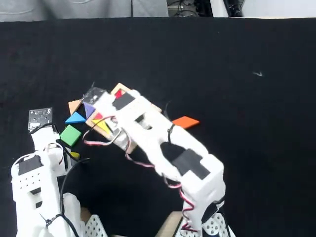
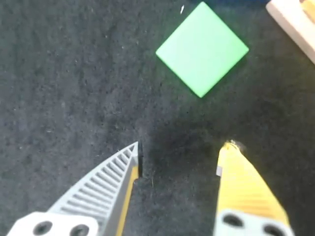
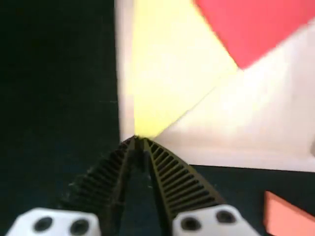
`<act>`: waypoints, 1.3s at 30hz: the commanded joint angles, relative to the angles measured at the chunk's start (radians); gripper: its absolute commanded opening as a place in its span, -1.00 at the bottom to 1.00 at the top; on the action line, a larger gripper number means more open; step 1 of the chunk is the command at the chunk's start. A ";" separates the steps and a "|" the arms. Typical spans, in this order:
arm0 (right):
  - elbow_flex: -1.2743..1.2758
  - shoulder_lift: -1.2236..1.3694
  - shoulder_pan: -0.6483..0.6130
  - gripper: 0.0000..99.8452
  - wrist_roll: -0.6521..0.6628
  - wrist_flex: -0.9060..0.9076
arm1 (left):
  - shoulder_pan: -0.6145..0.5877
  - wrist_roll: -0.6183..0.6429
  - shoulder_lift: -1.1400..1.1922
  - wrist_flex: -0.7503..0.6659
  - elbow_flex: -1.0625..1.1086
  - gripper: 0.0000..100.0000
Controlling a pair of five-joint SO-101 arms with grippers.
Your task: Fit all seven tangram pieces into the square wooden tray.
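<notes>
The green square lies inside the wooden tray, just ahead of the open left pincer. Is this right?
Not quite. In the left wrist view the green square lies on the black table, outside the wooden tray, whose corner shows beside it. It is just ahead of the open left pincer.

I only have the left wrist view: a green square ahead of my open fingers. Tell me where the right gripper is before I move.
Observer: The right gripper is shut, its tips at the point of a yellow triangle that lies in the wooden tray against its rim.
Operator: Name what else is in that tray.
Observer: A red piece lies right beside the yellow one.
Operator: Give me any loose piece on the far side of that arm.
Observer: An orange piece lies on the black table, apart from the tray.
</notes>
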 commanded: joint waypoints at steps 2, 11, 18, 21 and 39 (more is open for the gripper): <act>-0.047 -0.013 0.066 -0.98 0.032 0.002 | 0.008 0.005 -0.008 -0.009 -0.004 -0.48; -0.051 -0.134 0.146 -0.98 -0.066 0.003 | 0.008 0.005 -0.008 -0.009 0.005 -0.48; 0.114 -0.202 0.256 -0.98 -0.445 -0.103 | 0.010 0.005 -0.008 -0.009 0.005 -0.48; 0.197 -0.260 0.215 -0.98 -0.446 -0.144 | 0.008 0.005 -0.008 -0.009 0.005 -0.48; -0.133 0.085 0.201 -0.54 -0.790 -0.041 | 0.008 0.005 -0.008 -0.011 0.005 -0.48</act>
